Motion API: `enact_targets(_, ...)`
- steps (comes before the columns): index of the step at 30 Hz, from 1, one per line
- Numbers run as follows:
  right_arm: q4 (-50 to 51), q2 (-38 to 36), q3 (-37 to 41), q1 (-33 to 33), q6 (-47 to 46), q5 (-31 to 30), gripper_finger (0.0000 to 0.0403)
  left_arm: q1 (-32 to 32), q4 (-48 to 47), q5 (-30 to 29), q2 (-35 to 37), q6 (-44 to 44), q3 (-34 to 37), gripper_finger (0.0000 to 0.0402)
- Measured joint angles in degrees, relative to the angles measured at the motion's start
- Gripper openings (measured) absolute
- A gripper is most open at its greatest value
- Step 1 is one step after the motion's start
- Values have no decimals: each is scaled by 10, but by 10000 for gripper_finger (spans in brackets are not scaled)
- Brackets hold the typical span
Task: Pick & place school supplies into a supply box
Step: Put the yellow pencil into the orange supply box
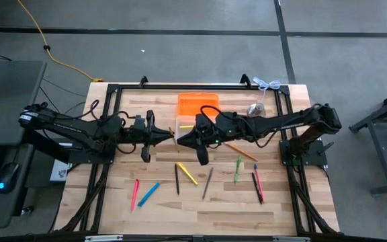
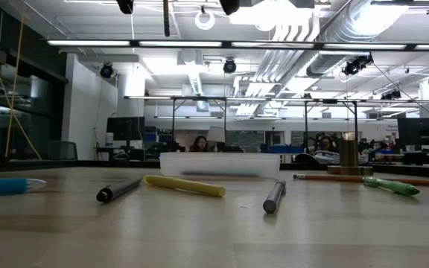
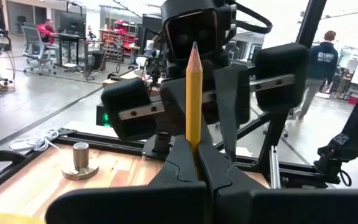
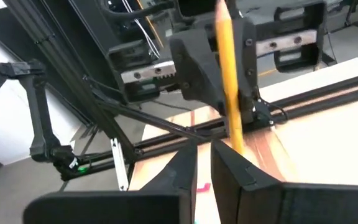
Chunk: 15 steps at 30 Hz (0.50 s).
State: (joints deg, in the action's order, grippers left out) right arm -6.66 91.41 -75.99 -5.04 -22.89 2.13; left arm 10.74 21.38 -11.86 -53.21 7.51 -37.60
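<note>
Left claw clamped on one yellow pencil — right claw facing it, slightly parted, holding nothing.

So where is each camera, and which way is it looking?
High view: above the table, looking straight down; the left arm and right arm meet in the middle.
Low view: at table-top height, looking level across to the clear box and the room; only dark arm bits show at the top.
Left wrist view: on the left arm, facing the right arm; its jaws are shut on a yellow pencil.
Right wrist view: on the right arm, facing the left arm; its jaws stand slightly apart.
Both wrist views share that pencil.
</note>
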Motion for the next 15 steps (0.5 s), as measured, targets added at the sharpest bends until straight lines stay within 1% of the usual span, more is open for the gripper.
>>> enact_targets(3, 14, -5, 0, 1, 3, 4, 36, 0, -1, 0, 1, -2, 0, 10)
enact_targets(6, 50, -13, 0, 1, 4, 14, 50, 0, -4, 0, 4, -2, 0, 10)
enact_targets(10, 135, -30, 0, 1, -2, 15, 62, -13, -13, 6, 3, -4, 0, 10)
enact_targets(15, 262, -56, 0, -2, -37, 13, 60, -40, -25, 26, 3, 1, 0, 10)
